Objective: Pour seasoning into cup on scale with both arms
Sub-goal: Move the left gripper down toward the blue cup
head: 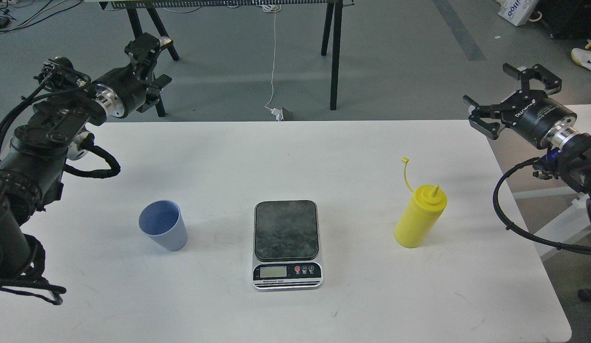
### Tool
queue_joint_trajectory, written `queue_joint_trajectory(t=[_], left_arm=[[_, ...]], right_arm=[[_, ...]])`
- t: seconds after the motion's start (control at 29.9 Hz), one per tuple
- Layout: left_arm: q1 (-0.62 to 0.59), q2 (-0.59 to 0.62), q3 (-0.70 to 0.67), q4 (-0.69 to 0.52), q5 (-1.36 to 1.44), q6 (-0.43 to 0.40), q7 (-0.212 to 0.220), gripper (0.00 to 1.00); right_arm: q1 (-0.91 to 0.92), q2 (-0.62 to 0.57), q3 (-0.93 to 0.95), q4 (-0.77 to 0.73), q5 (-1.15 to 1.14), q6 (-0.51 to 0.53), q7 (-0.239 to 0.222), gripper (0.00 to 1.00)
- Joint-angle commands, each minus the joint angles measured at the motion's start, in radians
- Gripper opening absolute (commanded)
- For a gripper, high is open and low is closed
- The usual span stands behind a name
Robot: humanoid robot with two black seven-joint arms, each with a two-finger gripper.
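Note:
The light blue cup point(163, 232) stands upright on the white table point(295, 157), left of the scale point(287, 243), whose dark plate is bare. To the right of the scale stands the yellow seasoning bottle point(420, 216), its nozzle uncovered and its cap strap sticking up. My left gripper point(151, 65) hovers open over the table's far left corner, well behind the cup. My right gripper point(495, 95) is open beyond the table's far right edge, above and behind the bottle. Neither holds anything.
The table's right edge runs close past the bottle. A white piece of furniture point(569, 224) sits below my right arm. Black trestle legs point(334, 52) and a white cable point(274, 57) are on the floor behind the table.

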Motion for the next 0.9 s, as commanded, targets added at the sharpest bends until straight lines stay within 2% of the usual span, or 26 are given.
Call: queue_joint_trajectory(t=[0.0, 0.27, 0.47, 0.6, 0.87], left_arm=[[-0.001, 0.041, -0.001, 0.000, -0.074, 0.000, 0.000, 1.00], [-0.001, 0.054, -0.001, 0.003, -0.080, 0.000, 0.000, 1.00], [0.013, 0.083, 0.068, 0.008, -0.008, 0.000, 0.000, 1.00], [-0.062, 0.137, 0.220, 0.006, 0.157, 0.000, 0.000, 1.00], [-0.156, 0.115, 0.646, -0.003, 0.721, 0.000, 0.000, 1.00]], right_arm=[[0.003, -0.001, -0.001, -0.002, 0.000, 0.000, 0.000, 0.97], [-0.003, 0.001, -0.001, -0.003, 0.000, 0.000, 0.000, 0.97], [-0.006, 0.022, 0.001, -0.002, 0.000, 0.000, 0.000, 0.97], [-0.007, 0.024, 0.004, -0.003, 0.001, 0.000, 0.000, 0.97], [-0.009, 0.058, 0.004, -0.005, 0.001, 0.000, 0.000, 0.97]])
